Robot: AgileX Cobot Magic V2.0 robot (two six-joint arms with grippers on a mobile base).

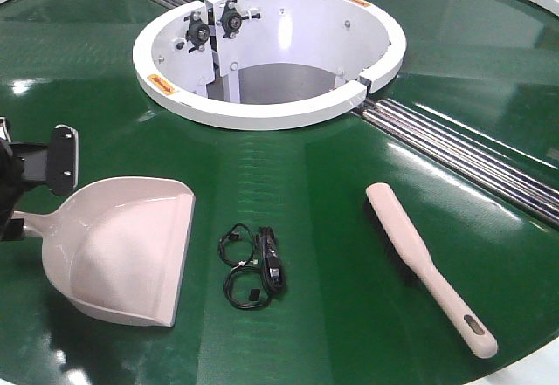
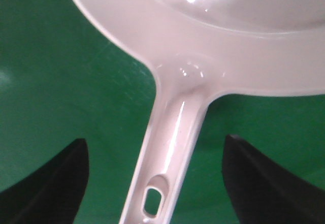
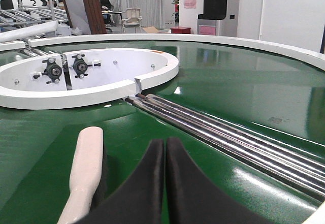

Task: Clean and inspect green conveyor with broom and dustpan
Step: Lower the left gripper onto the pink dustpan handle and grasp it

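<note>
Three things lie on the broad, shiny, dark-green conveyor belt (image 1: 288, 158). On the left is the wide beige-pink plastic dustpan (image 1: 122, 254). Its open mouth faces the middle and its long straight handle (image 2: 172, 142) points to the left edge. On the right is the long flat beige plastic broom (image 1: 424, 263), with dark bristles under it. It is well apart from the pan.

The left hand (image 2: 157, 181) is open wide. Its two black fingers (image 2: 51, 183) stand one on each side of the pan's handle and do not touch it. The right hand (image 3: 165, 183) is pinched tight with nothing in it. It is held well above the belt, back from the broom.

The pan looks light and stiff. It is also smooth and shiny, so I think it could slip. The handle is the best place to hold it, between the scoop and the small slot hole (image 2: 152, 201). Held too near the end, the scoop may tip down.

The broom looks light and hard too. Its thin handle end is the place to grab. It lies flat, so the right hand must open first and come down on both sides.

A small bundle of thin black cables (image 1: 258, 267) lies between the pan and the broom, near the pan's mouth. It looks floppy and might catch in the bristles.

Behind all this is the white round ring hub (image 1: 262, 114). Silver metal rails (image 1: 463, 154) run from it to the right, past the broom's tip. The broom could bump on them.
</note>
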